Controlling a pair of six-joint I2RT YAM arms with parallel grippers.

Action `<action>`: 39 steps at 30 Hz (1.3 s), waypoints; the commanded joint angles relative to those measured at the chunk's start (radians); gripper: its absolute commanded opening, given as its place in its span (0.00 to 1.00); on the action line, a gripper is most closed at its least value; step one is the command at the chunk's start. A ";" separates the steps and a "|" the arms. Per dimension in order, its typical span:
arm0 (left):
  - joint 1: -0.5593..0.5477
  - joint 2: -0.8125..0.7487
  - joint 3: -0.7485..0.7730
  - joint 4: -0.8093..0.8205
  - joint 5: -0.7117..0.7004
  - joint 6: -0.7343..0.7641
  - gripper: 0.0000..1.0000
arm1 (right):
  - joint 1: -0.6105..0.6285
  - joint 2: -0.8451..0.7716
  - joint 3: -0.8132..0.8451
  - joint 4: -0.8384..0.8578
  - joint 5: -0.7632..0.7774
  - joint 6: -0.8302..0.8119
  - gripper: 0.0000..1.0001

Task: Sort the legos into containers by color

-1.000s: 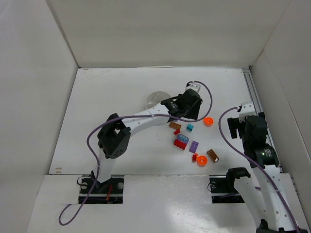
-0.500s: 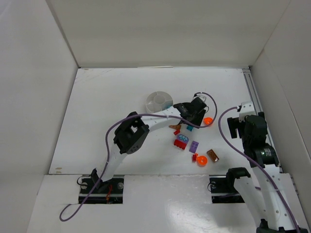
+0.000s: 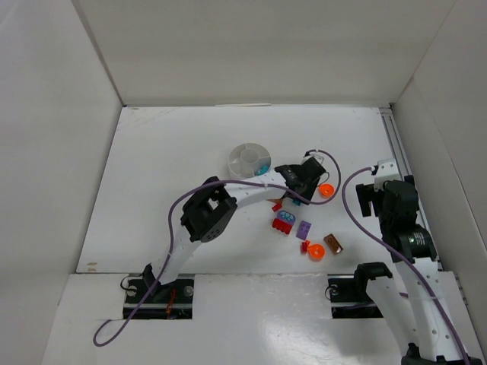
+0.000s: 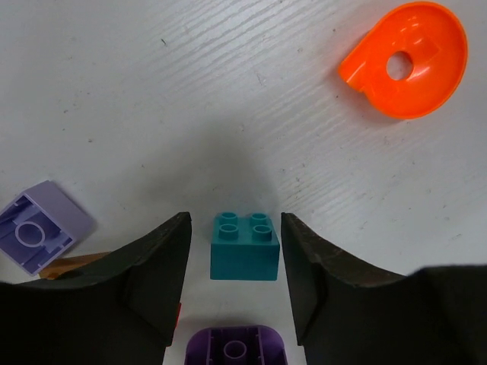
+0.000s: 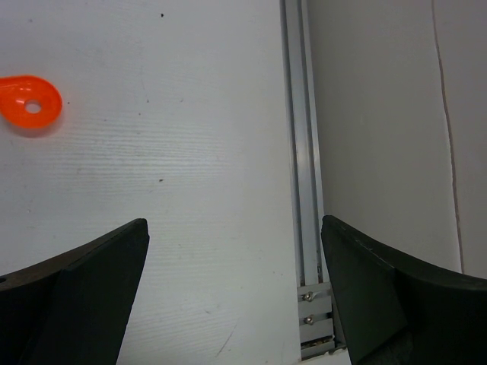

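The teal brick (image 4: 243, 247) sits on the tabletop (image 3: 167, 167) with its four studs up. It is a square two-by-two piece, so it has no clear long axis. One flat side wall faces the left wrist camera and the two other sides face the fingers squarely.

The left pincer (image 4: 236, 222) points down at the tabletop and straddles the brick at a narrow, part-open setting. The brick is not gripped: bare tabletop shows between it and the finger on the picture's left. The finger on the picture's right is just beside it, and I cannot tell whether they touch.

The left arm (image 3: 205, 217) reaches from its base at the near edge, bends at a raised elbow, and runs rightward and away to the wrist over the scattered pieces.

In the wrist view:
- An orange rounded piece (image 4: 405, 61) with a hole lies beyond the brick to the right, well apart from it.
- A pale purple brick (image 4: 38, 236) lies underside up on the left, outside the pincer.
- A darker purple piece (image 4: 234, 348) lies just nearer than the teal brick.

In the top view the white dish (image 3: 237, 152) stands to the left of the wrist and a little farther back, with a teal speck in one compartment.

The right arm (image 3: 399, 220) is folded near the right wall. The right pincer (image 5: 234, 224) is spread wide and holds nothing, above bare tabletop beside the metal rail (image 5: 300, 152).
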 commanded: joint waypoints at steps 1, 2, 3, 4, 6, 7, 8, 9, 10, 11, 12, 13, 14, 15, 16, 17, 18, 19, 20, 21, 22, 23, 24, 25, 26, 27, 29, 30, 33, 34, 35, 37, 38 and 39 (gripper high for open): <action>-0.010 -0.006 0.011 -0.026 -0.035 -0.006 0.45 | -0.003 -0.011 0.007 0.041 -0.003 -0.003 0.99; -0.010 -0.006 0.011 -0.026 -0.035 -0.006 0.42 | -0.003 -0.011 0.007 0.041 0.006 -0.003 0.99; -0.010 -0.006 0.011 -0.026 -0.035 -0.006 0.38 | -0.003 -0.011 0.007 0.041 0.006 -0.003 0.99; -0.010 -0.006 0.011 -0.026 -0.035 -0.006 0.34 | -0.003 -0.011 0.007 0.041 0.006 -0.003 0.99; -0.010 -0.017 0.011 -0.026 -0.035 -0.006 0.24 | -0.003 -0.011 0.007 0.032 0.006 -0.003 0.99; -0.010 -0.017 0.000 -0.026 -0.035 -0.006 0.22 | -0.003 -0.011 0.007 0.032 0.006 -0.003 0.99; -0.019 -0.026 0.000 -0.026 -0.035 -0.006 0.21 | -0.003 -0.020 0.007 0.032 0.006 -0.003 0.99; -0.019 -0.043 0.000 -0.026 -0.035 -0.006 0.18 | -0.003 -0.020 0.007 0.032 0.006 -0.003 0.99; -0.019 -0.052 -0.009 -0.026 -0.035 -0.006 0.15 | -0.003 -0.020 0.007 0.032 0.006 -0.003 0.99; -0.019 -0.064 -0.009 -0.026 -0.035 -0.006 0.14 | -0.003 -0.020 0.007 0.032 0.006 -0.003 0.99; -0.019 -0.079 -0.009 -0.026 -0.035 -0.006 0.14 | -0.003 -0.020 0.007 0.032 0.006 -0.003 0.99; -0.019 -0.114 -0.009 -0.015 -0.035 -0.006 0.14 | -0.003 -0.020 0.007 0.032 0.006 -0.003 0.99; -0.019 -0.136 -0.020 -0.015 -0.035 -0.006 0.14 | -0.003 -0.020 0.007 0.032 0.006 -0.003 0.99; -0.019 -0.158 -0.029 -0.001 -0.035 -0.006 0.14 | -0.003 -0.020 0.007 0.032 0.006 -0.003 0.99; -0.019 -0.205 -0.038 0.009 -0.044 -0.006 0.14 | -0.003 -0.020 0.007 0.032 0.006 -0.003 0.99; -0.019 -0.230 -0.047 0.025 -0.058 -0.006 0.14 | -0.003 -0.020 0.007 0.032 0.006 -0.003 0.99; -0.019 -0.254 -0.064 0.034 -0.069 0.005 0.14 | -0.003 -0.020 0.007 0.032 0.006 -0.003 0.99; -0.019 -0.276 -0.075 0.043 -0.081 0.005 0.14 | -0.003 -0.029 0.007 0.032 0.006 -0.003 0.99; -0.019 -0.312 -0.075 0.052 -0.114 0.005 0.14 | -0.003 -0.029 0.007 0.032 0.006 -0.003 0.99; -0.005 -0.326 -0.087 0.052 -0.127 0.015 0.14 | -0.003 -0.029 0.007 0.032 0.006 -0.003 0.99; 0.004 -0.337 -0.087 0.052 -0.136 0.015 0.14 | -0.003 -0.029 0.007 0.032 0.006 -0.003 0.99; 0.013 -0.349 -0.087 0.052 -0.151 0.015 0.14 | -0.003 -0.029 0.007 0.032 0.006 -0.003 0.99; 0.027 -0.349 -0.096 0.039 -0.161 0.015 0.14 | -0.003 -0.029 0.007 0.032 0.006 -0.003 0.99; 0.051 -0.349 -0.096 0.039 -0.161 0.015 0.14 | -0.003 -0.029 0.007 0.032 0.006 -0.003 0.99; 0.064 -0.349 -0.096 0.030 -0.174 0.003 0.14 | -0.003 -0.029 0.007 0.032 0.006 -0.003 0.99; 0.074 -0.349 -0.096 0.017 -0.194 0.003 0.14 | -0.003 -0.029 0.007 0.032 0.006 -0.003 0.99; 0.093 -0.349 -0.106 0.017 -0.216 0.003 0.14 | -0.003 -0.029 0.007 0.032 0.006 -0.003 0.99; 0.105 -0.349 -0.106 0.008 -0.233 0.003 0.14 | -0.003 -0.029 0.007 0.032 0.006 -0.003 0.99; 0.137 -0.349 -0.116 0.008 -0.269 0.003 0.14 | -0.003 -0.019 0.007 0.032 0.006 -0.003 0.99; 0.147 -0.349 -0.116 0.008 -0.270 -0.006 0.14 | -0.003 -0.019 0.007 0.032 0.006 -0.003 0.99; 0.165 -0.349 -0.125 0.008 -0.282 -0.006 0.14 | -0.003 -0.019 0.007 0.032 0.006 -0.003 0.99; 0.174 -0.349 -0.126 0.008 -0.282 -0.006 0.14 | -0.003 -0.019 0.007 0.032 0.006 -0.003 0.99; 0.189 -0.349 -0.136 0.017 -0.282 -0.006 0.14 | -0.003 -0.019 0.007 0.032 0.006 -0.003 0.99; 0.190 -0.349 -0.136 0.017 -0.291 -0.006 0.17 | -0.003 -0.019 0.007 0.032 0.006 -0.003 0.99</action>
